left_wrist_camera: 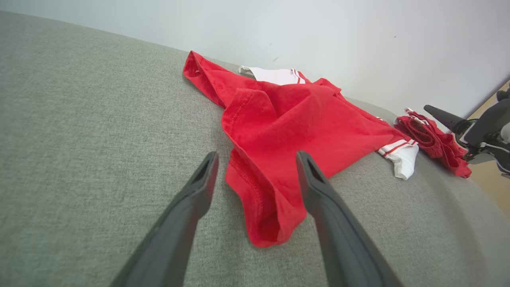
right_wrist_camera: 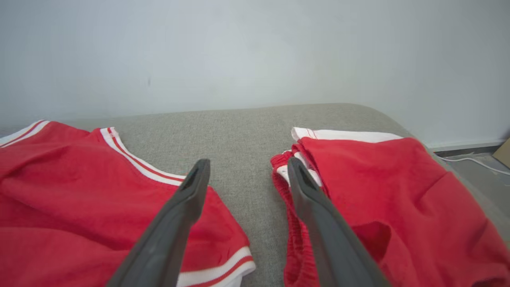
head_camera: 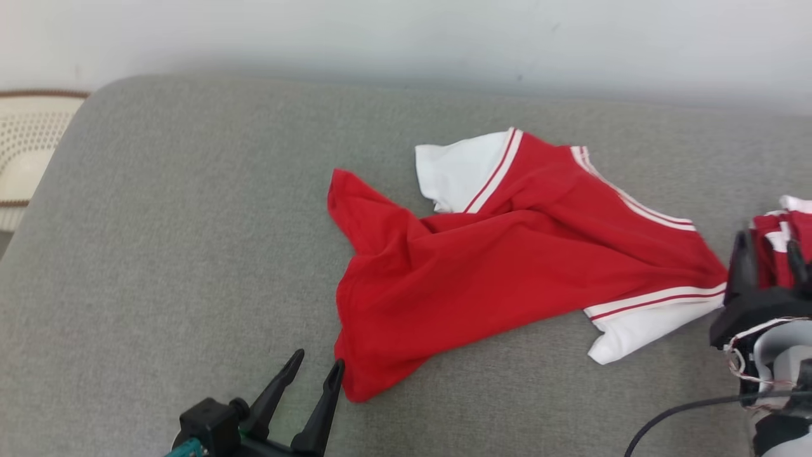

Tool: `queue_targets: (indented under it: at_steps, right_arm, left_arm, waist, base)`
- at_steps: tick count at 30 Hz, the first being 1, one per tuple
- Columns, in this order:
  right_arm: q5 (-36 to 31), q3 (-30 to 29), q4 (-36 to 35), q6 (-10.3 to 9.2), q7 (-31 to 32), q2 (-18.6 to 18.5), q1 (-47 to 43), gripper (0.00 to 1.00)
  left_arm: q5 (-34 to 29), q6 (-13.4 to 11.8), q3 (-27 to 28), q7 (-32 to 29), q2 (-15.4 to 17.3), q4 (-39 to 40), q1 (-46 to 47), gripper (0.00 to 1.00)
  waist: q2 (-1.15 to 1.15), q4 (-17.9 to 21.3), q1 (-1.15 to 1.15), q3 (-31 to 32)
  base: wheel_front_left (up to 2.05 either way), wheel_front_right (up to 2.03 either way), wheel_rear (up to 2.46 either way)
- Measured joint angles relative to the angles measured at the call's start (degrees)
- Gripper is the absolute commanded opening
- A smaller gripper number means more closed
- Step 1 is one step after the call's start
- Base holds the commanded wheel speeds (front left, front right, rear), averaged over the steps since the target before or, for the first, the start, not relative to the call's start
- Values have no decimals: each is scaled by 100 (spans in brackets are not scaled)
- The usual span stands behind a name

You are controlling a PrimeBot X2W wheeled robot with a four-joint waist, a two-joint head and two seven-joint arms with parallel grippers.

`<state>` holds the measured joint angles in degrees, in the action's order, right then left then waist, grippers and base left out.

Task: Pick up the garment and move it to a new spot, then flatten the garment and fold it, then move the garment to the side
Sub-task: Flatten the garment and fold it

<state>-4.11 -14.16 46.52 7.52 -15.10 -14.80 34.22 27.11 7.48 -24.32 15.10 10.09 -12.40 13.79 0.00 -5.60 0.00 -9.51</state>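
Observation:
The garment point(head_camera: 507, 254), a red shirt with white sleeves and striped trim, lies crumpled on the grey cushion point(head_camera: 158, 254). My left gripper point(head_camera: 319, 358) is open at the lower left, its right fingertip right next to the shirt's lower hem corner. In the left wrist view that hem point(left_wrist_camera: 259, 207) lies between the open fingers point(left_wrist_camera: 191, 199). My right gripper point(head_camera: 767, 241) is open at the right edge. In the right wrist view it point(right_wrist_camera: 248, 161) hovers over bare cushion between the shirt's sleeve point(right_wrist_camera: 79, 191) and a second red piece, with nothing between its fingers.
A second red garment with an elastic waistband point(right_wrist_camera: 378, 191) lies at the cushion's right end point(head_camera: 783, 235), just behind my right gripper. A white perforated basket point(head_camera: 25, 146) stands off the left edge. A pale wall runs along the back. A black cable point(head_camera: 685, 409) hangs at lower right.

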Motion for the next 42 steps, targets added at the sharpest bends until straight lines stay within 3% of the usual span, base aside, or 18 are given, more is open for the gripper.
queue_targets:
  at_steps: [12,18,25,42]
  right_arm:
    - [490,1106,-2374,0,-1,578,-1211,100]
    - [715,1763,-3090,0,-1,711,-2009,100]
    - [870,2443,-3340,0,-1,739,-2665,100]
    - [912,2837,-3824,0,-1,744,-2704,100]
  left_arm:
    - [-92,0,255,0,-123,-313,-204,100]
    - [-291,0,491,0,-245,-608,-303,100]
    - [-466,0,716,0,-355,-929,-190,100]
    - [148,0,773,0,-221,-2527,1280,100]
  waist:
    - [0,334,-1,578]
    - [0,469,-1,771]
    - [0,698,-1,820]
    - [0,1294,0,267]
  base:
    - [0,0,0]
    - [0,0,0]
    - [0,0,0]
    - [0,0,0]
